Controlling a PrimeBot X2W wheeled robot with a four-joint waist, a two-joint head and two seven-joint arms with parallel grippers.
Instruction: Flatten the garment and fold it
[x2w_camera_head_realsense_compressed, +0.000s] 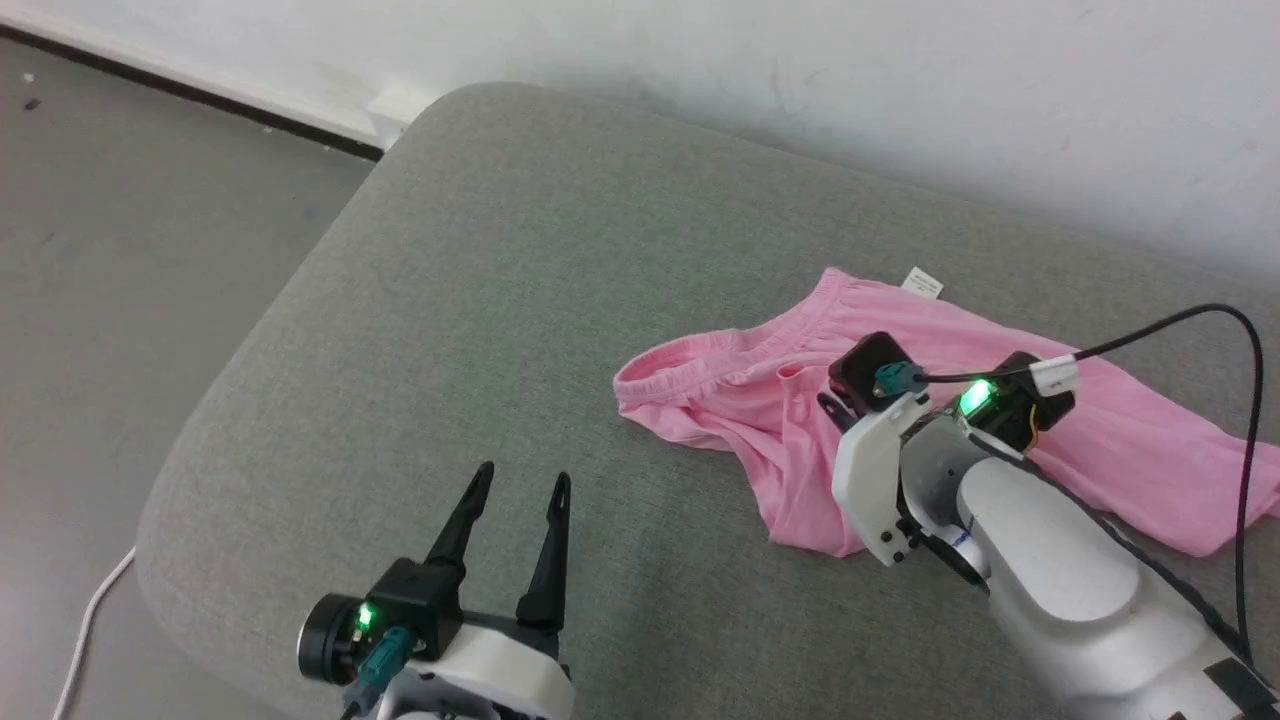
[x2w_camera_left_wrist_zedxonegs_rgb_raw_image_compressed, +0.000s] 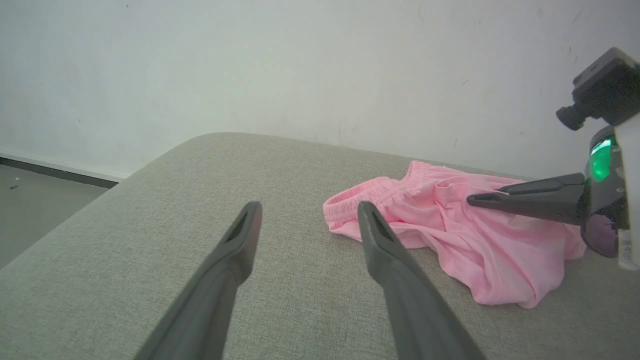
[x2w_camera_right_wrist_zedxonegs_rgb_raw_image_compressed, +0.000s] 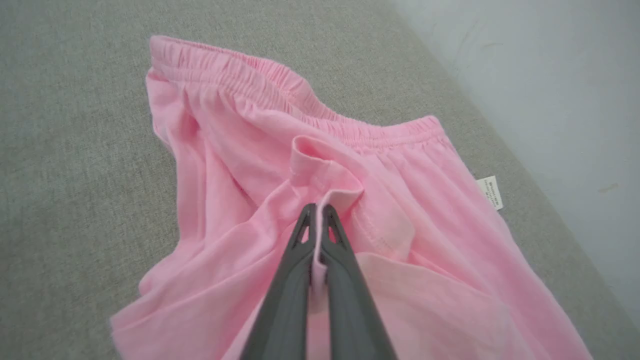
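Garment (x2w_camera_right_wrist_zedxonegs_rgb_raw_image_compressed: 225, 150): pink shorts, crumpled rather than flat, lying on the right-hand part of a grey cushioned surface (x2w_camera_head_realsense_compressed: 480, 300), close to its far edge by the white wall (x2w_camera_head_realsense_compressed: 900, 100).
Waistband (x2w_camera_right_wrist_zedxonegs_rgb_raw_image_compressed: 260, 75): gathered elastic, turned toward the surface's middle and partly gaping.
Label (x2w_camera_right_wrist_zedxonegs_rgb_raw_image_compressed: 490, 192): small, white, sticking out from the garment's wall-side edge onto the grey fabric.
Right gripper (x2w_camera_right_wrist_zedxonegs_rgb_raw_image_compressed: 317, 212): closed, its two dark fingers pressed together with a raised fold of the pink cloth pinched between them, near the garment's middle just below the waistband. The cloth peaks up into a small ridge at the fingertips.
Left gripper (x2w_camera_head_realsense_compressed: 525, 475): wide open and empty, poised above bare grey fabric at the near side, clear of the garment and to its left.
Black cable (x2w_camera_head_realsense_compressed: 1245, 400): loops from the right wrist above the garment's right portion.
Floor (x2w_camera_head_realsense_compressed: 120, 220): grey, left of the surface, with a white cord (x2w_camera_head_realsense_compressed: 85, 630) trailing across it.
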